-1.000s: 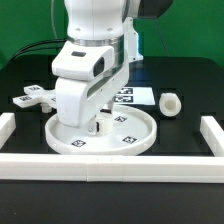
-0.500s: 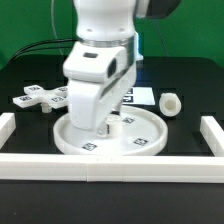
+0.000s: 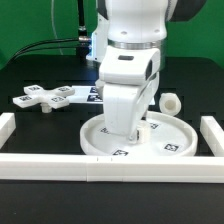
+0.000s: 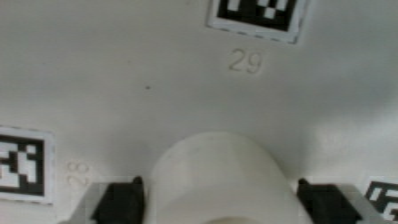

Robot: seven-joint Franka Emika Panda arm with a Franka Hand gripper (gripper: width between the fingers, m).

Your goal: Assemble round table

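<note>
The gripper [image 3: 129, 128] is down at the middle of the disc [image 3: 172, 141]. Its 2 fingers [image 4: 121, 197] are drawn in close on either side of the central hub [image 4: 217, 160]. From the wrist view it appears to have the hub pinched between them, though the contact itself is hard to make out.

The disc lies flat on the black table [image 3: 30, 128] directly under the gripper, rim upward, with its tags spread around the gripper. One of them, just ahead of the hub, carries the number 29. The disc's near edge sits just beside the front rail [image 3: 60, 166].

The short cylinder leg [image 3: 172, 102] lies on its side beyond the gripper, toward the exterior view's right, close to the disc's rim but apart from it. The cross-shaped foot [image 3: 45, 98] rests flat well apart from the gripper, toward the exterior view's left.

By my reading the assembly is at an early stage. All 3 parts are loose and 0 joints are made. The step in hand looks like positioning the disc. What remains is fitting the leg into the hub, then fixing the foot onto the leg.
</note>
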